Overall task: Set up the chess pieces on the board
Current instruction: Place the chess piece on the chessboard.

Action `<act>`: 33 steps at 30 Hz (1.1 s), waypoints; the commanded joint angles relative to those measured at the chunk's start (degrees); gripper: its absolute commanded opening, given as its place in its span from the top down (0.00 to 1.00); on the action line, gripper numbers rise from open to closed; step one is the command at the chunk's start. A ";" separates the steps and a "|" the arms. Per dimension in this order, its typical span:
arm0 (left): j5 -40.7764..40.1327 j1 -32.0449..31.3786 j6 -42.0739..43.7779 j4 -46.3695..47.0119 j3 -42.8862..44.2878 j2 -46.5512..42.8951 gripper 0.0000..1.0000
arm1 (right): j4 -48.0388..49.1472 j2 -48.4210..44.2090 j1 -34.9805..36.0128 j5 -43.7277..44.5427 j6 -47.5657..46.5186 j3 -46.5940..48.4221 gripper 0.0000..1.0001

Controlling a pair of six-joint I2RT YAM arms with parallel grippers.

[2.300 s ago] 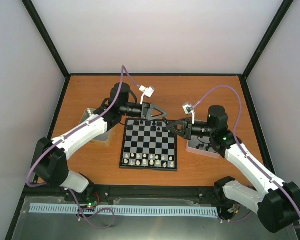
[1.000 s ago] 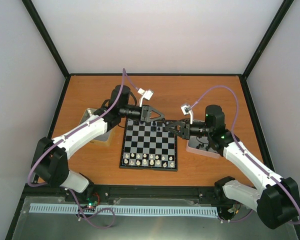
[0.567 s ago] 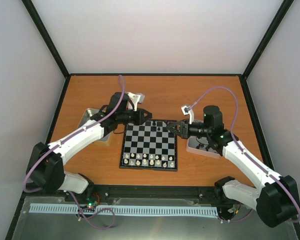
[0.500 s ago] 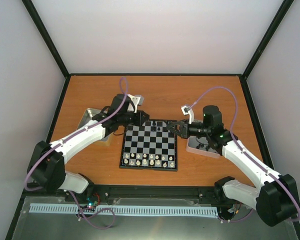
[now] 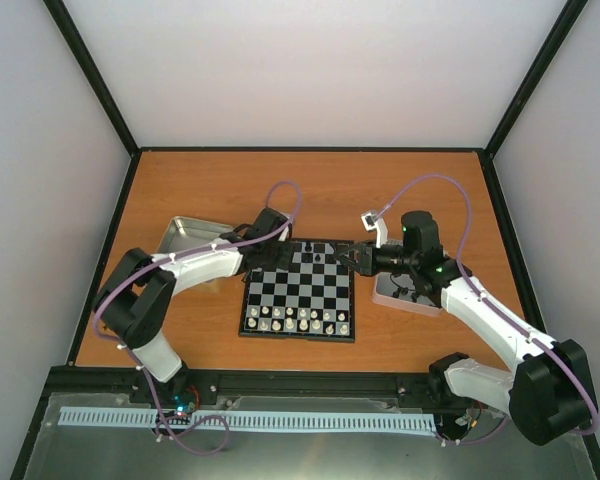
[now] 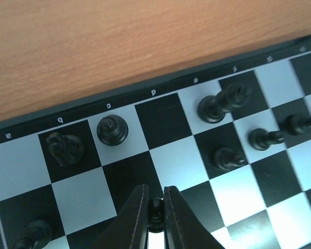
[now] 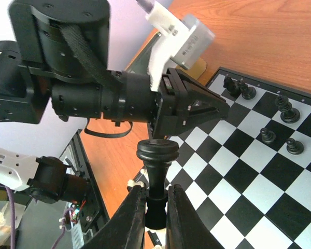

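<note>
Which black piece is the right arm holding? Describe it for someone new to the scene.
Find the chessboard in the middle of the orange table, then its far right corner, where the right arm reaches in. Clamped in its jaws is a black piece with a slim stem and wide round end; some other black pieces stand on squares, this one does not.

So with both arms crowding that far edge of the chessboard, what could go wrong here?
The left gripper, holding a small black piece, and the right gripper, holding a black chess piece, face each other closely over the board; they might bump. The small one is pinched right at the gripper's end and could slip, or topple the standing piece nearby when lowered.
</note>
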 commanded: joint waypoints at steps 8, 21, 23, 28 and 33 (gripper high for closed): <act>4.05 -0.19 2.07 6.40 3.23 4.43 0.96 | -0.75 -1.09 0.25 1.44 -0.91 1.50 0.96; 4.64 -0.23 1.76 5.16 4.63 7.56 0.92 | -0.96 -1.62 0.27 2.37 -0.11 1.19 0.96; 4.38 -0.20 1.64 4.61 4.99 8.27 0.90 | -0.83 -1.42 0.24 2.38 -0.01 1.23 0.96; 3.33 -0.19 1.24 3.30 6.43 10.00 0.91 | -1.58 -1.58 0.27 2.99 -0.26 1.56 0.97; 2.64 -0.19 1.27 1.76 6.53 9.87 0.87 | -2.49 -2.11 0.26 3.47 -0.60 1.81 0.97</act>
